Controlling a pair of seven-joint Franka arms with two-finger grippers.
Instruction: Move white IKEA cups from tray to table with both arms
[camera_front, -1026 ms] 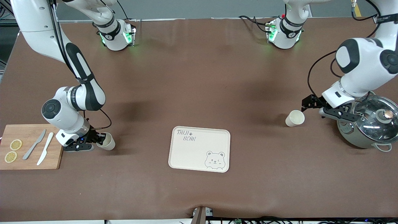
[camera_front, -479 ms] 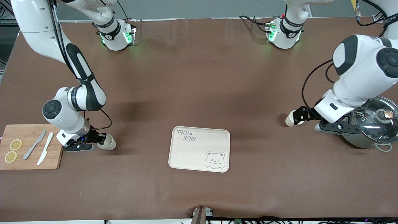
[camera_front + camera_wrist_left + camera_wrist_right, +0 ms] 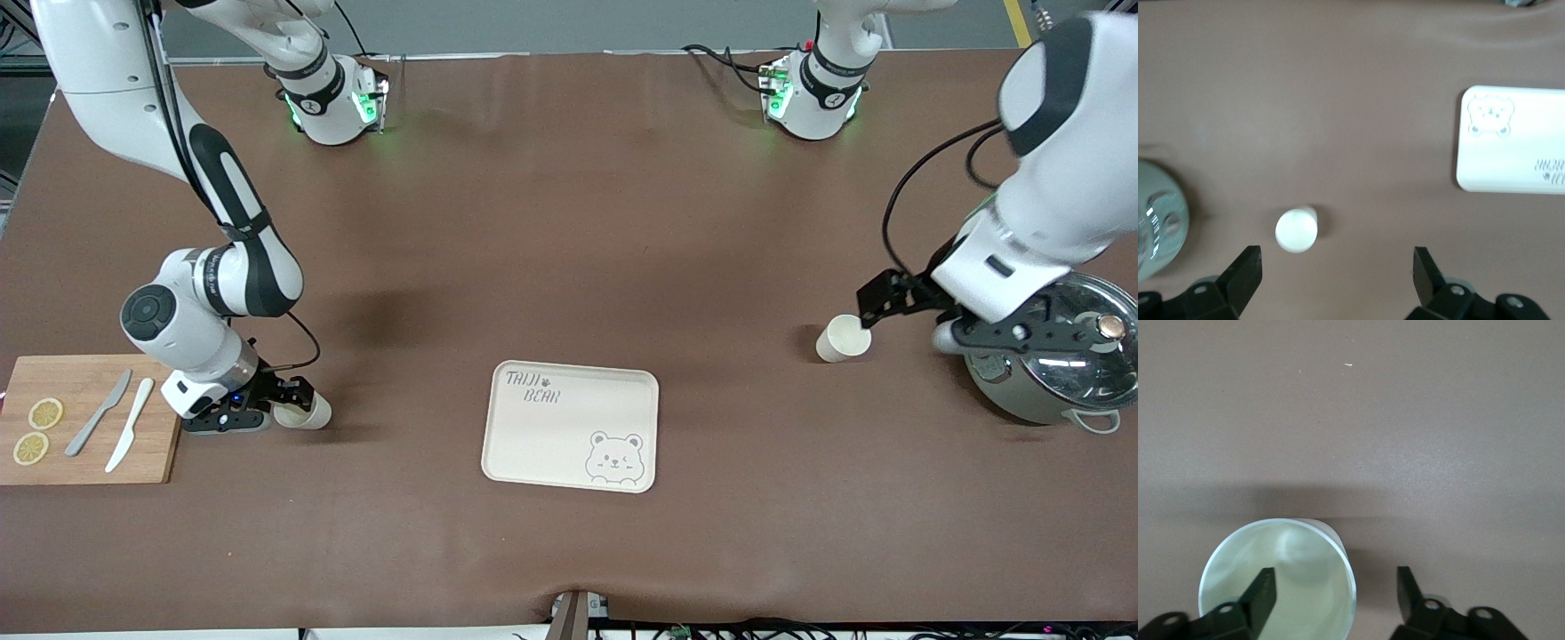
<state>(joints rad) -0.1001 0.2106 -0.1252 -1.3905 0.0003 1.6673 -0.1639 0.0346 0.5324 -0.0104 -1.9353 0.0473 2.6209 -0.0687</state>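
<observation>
One white cup [image 3: 843,339] stands on the brown table between the bear-printed tray [image 3: 569,427] and the pot. My left gripper [image 3: 876,305] hovers open high above it, toward the pot. In the left wrist view the cup [image 3: 1297,230] lies ahead of the wide-open gripper [image 3: 1336,270], close to one finger. The other white cup [image 3: 313,414] is by the cutting board. My right gripper [image 3: 292,402] is low at it and open. In the right wrist view one finger [image 3: 1261,593] is inside the cup's mouth [image 3: 1281,577], the other [image 3: 1408,593] outside it.
A grey-green pot with a glass lid [image 3: 1062,356] stands at the left arm's end, right beside the left wrist. A wooden cutting board [image 3: 89,444] with two knives and lemon slices lies at the right arm's end. The tray also shows in the left wrist view [image 3: 1511,147].
The left gripper was already well above its cup half a second ago and has since risen and drawn back toward the pot; the cup stays put. The right gripper and its cup shifted only slightly.
</observation>
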